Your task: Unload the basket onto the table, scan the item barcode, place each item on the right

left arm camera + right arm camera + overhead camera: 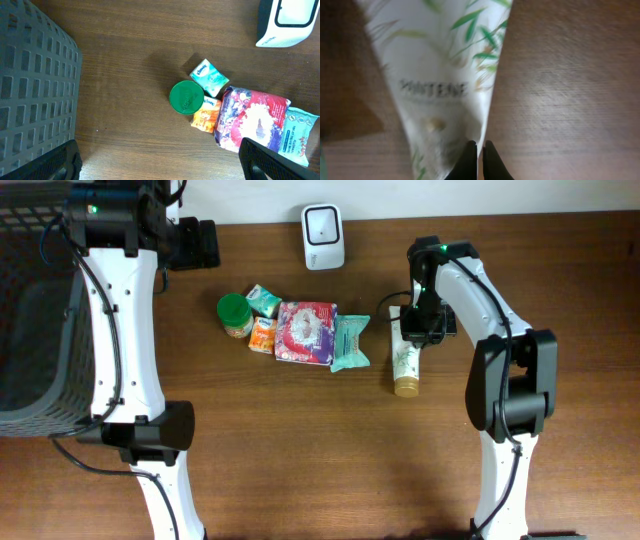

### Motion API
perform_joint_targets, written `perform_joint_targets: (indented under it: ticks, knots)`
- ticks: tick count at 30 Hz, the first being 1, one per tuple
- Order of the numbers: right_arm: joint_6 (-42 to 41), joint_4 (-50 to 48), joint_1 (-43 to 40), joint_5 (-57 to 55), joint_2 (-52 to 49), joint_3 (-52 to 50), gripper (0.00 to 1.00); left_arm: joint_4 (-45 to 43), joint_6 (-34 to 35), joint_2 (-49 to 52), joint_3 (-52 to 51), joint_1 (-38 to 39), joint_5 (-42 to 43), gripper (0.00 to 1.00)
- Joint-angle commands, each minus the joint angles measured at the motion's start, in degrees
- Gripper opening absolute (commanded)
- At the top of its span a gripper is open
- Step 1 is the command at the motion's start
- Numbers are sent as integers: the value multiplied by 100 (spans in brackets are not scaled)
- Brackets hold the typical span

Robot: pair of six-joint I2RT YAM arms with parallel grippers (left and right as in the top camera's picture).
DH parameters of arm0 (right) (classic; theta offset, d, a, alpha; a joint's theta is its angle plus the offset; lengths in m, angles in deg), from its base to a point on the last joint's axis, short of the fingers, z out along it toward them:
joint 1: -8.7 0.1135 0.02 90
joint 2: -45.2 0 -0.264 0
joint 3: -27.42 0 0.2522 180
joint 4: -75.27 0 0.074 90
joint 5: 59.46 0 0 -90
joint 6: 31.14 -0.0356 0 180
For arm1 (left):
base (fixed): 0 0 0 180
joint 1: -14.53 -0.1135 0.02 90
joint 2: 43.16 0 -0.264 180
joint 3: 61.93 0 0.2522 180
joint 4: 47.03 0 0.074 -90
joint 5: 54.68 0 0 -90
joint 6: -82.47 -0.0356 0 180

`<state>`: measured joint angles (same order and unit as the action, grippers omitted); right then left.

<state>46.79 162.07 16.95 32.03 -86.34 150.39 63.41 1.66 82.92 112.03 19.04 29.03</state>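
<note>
Overhead: grey basket (pixel 30 310) far left on bench (pixel 300 440). Left claw (pixel 205 243) just right of it, fingers wide apart, nothing between. Mid-bench cluster: green-lidded jar (pixel 235 313), small tissue pack (pixel 264 300), orange packet (pixel 263 335), pink pack (pixel 306 332), teal wipes pack (pixel 351 343). White scanner (pixel 323 236) behind cluster. Further right, Pantene tube (pixel 407 360) lies flat, gold cap toward front. Right claw (pixel 420 320) over tube's far end, fingers (pixel 467 160) pressed together at tube's edge; grip on tube unclear.
</note>
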Motion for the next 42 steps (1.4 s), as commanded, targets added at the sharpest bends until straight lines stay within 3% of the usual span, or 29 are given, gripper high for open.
perform_joint_targets:
  ticks: [1, 9, 15, 25, 30, 31, 35, 38, 42]
  knots:
    - [-35, -120, 85, 170, -9, -192, 4, 2, -31, -63, 66, -17, -46, 99]
    - [-35, 907, 42, 332, 9, 1060, 4, 2, -31, -66, 66, -20, -46, 99]
    - [-35, 774, 162, 431, -2, 868, 4, 2, -31, -63, 66, -20, -46, 99]
    - [-85, -328, 240, 461, -9, -476, 4, 2, -31, -66, 66, -17, -46, 99]
    - [-68, 243, 219, 662, 0, 387, 4, 2, -31, -66, 66, -20, -46, 99]
    - [-52, 422, 225, 610, 0, 640, 6, 2, -31, -63, 66, -20, -46, 99]
    - [-35, 772, 411, 26, -7, 1137, 66, 2, -31, -66, 66, -20, -46, 99]
    - [-42, 568, 846, -629, -9, 787, 66, 2, -31, -66, 66, -17, -46, 99]
    - [-717, 256, 1311, -1908, -9, 291, 67, 2, -31, -63, 66, -20, -46, 99]
